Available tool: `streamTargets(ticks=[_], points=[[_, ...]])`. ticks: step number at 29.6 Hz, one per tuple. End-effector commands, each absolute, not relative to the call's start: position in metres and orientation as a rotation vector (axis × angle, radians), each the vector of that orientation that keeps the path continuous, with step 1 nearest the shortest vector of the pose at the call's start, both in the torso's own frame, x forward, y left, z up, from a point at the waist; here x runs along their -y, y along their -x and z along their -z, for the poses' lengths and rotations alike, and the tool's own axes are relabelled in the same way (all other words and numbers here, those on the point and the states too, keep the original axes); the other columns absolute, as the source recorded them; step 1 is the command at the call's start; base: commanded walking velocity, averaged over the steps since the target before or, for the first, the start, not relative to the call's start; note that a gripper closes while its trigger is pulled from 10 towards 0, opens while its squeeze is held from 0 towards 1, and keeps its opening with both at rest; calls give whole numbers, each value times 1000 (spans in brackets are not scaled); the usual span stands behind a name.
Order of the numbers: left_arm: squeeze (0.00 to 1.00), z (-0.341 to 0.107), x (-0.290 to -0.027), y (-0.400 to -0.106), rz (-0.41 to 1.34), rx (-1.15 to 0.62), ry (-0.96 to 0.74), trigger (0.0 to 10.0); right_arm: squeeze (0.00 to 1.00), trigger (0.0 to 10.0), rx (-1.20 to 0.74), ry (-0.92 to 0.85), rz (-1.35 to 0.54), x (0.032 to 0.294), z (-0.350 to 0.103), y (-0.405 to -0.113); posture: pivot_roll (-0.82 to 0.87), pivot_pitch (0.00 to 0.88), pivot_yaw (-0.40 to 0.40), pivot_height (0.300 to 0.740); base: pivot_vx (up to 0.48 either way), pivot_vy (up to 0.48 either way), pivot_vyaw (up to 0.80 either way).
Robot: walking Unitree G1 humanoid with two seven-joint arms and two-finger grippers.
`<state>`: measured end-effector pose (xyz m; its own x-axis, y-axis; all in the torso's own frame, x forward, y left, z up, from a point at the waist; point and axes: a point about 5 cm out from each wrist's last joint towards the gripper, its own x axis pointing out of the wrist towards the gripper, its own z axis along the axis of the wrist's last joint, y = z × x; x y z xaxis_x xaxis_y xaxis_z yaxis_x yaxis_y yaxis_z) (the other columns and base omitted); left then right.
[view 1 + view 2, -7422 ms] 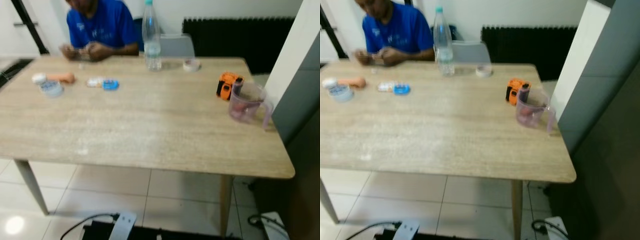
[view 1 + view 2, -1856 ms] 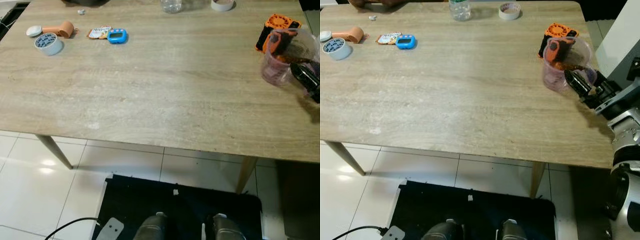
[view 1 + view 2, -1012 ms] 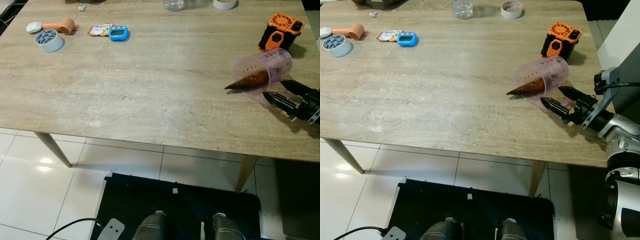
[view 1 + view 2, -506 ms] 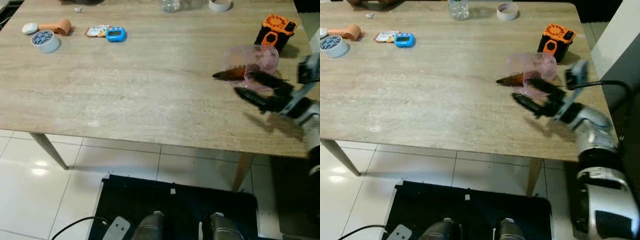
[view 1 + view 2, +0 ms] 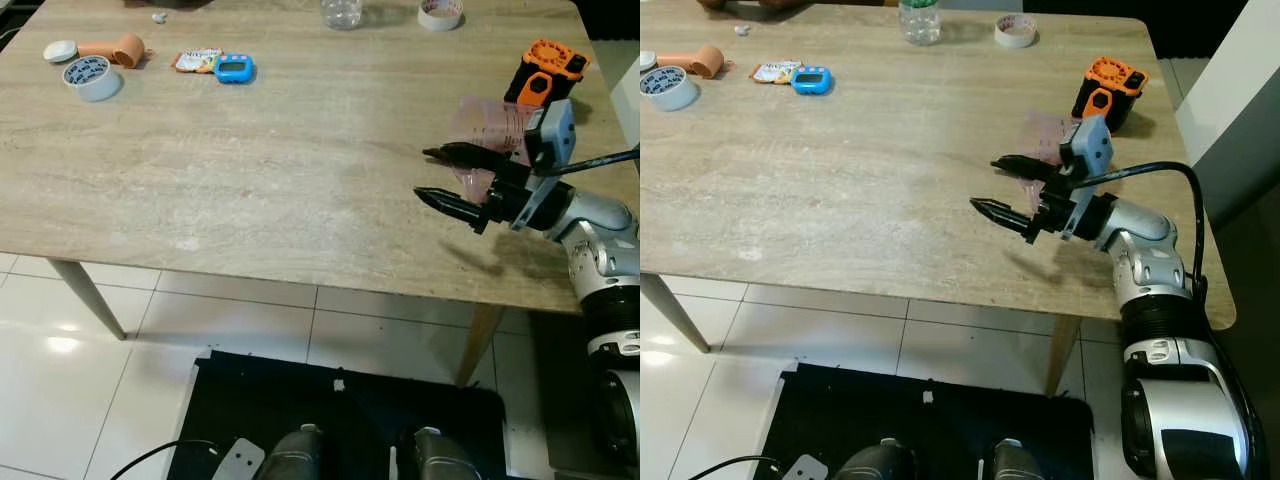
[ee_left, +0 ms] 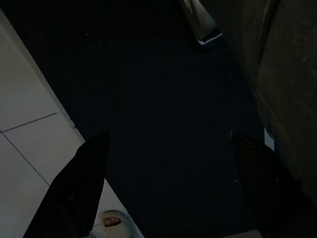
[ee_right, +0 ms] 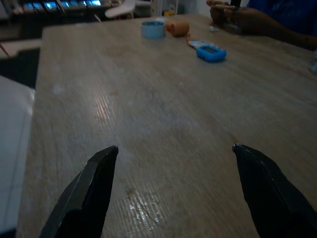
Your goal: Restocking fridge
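Your right gripper (image 5: 1002,185) is hovering just above the wooden table (image 5: 250,180), out toward three o'clock from the middle of the tabletop, with its two black fingers spread wide apart and nothing between them. Behind it, toward one o'clock, the pink measuring jug (image 5: 492,122) is lying tipped on its side, partly hidden by the wrist (what is in it cannot be made out from here). The upper finger is reaching across in front of the jug's mouth; whether it is touching the jug I cannot tell.

Just beyond the jug, at the far right corner, the orange and black gadget (image 5: 548,70) is sitting. At twelve o'clock along the far edge the base of a clear bottle (image 5: 342,11) and a roll of tape (image 5: 440,14) are standing near each other. Toward ten o'clock you are seeing a blue timer (image 5: 233,69) beside a small packet (image 5: 199,60), and farther left a second tape roll (image 5: 89,78) and an orange tube (image 5: 115,49).

In the right wrist view a person's hands (image 7: 233,12) are resting at the far side of the table.

Your left gripper (image 6: 163,178) is hanging idle over dark flooring, fingers apart.
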<state>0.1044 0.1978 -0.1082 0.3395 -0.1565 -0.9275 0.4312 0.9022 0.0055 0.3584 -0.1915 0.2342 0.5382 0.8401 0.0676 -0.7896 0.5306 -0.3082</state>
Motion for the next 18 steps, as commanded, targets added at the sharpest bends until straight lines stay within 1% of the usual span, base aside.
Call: streamTargets(ticks=[1,7,10,11,12,15,18], points=[[0,113,-190,-92,396,-1201,-234,10000,0,10000,178,312,-968,195,-228,-355,28,222,-13,740,0,0,0],[0,113,-189,-90,394,-1207,-229,10000,0,10000,117,398,-950,207,-226,-344,23,225,-16,740,0,0,0],[0,114,-189,-89,391,-1212,-228,10000,0,10000,60,447,-916,221,-227,-338,18,224,-19,740,0,0,0],[0,114,-189,-89,391,-1212,-228,10000,0,10000,60,447,-916,221,-227,-338,18,224,-19,740,0,0,0],[0,114,-188,-89,389,-1212,-227,10000,0,10000,39,482,-887,229,-229,-335,13,224,-21,740,0,0,0],[0,114,-188,-89,389,-1212,-227,10000,0,10000,31,491,-874,231,-228,-335,10,223,-21,740,0,0,0],[0,114,-186,-90,392,-1214,-228,10000,0,10000,-24,511,-825,237,-222,-336,3,218,-25,740,0,0,0]])
